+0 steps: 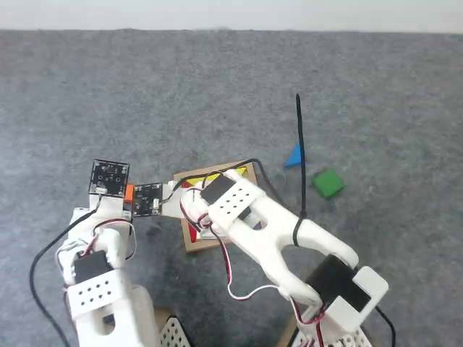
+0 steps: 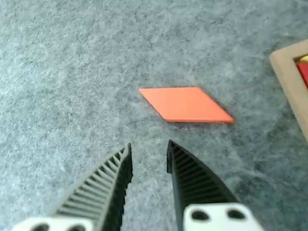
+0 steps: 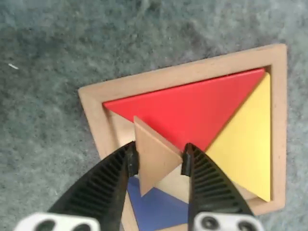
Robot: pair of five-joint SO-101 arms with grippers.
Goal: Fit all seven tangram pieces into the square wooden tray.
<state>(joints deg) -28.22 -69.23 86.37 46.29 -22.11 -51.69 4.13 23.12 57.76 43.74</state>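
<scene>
As right gripper (image 3: 159, 155) pinches triangle (image 3: 152, 144), above tray (image 3: 183, 76)

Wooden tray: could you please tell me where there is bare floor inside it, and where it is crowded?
Bare floor shows in the pocket bordered by the red triangle, the yellow triangle, the blue piece and the tray wall, where the right gripper holds the tan triangle. Those two triangles crowd the rest.

surface: grey carpet-like mat (image 1: 145, 94) over the table; background: pale strip (image 1: 231, 13) along far edge
</scene>
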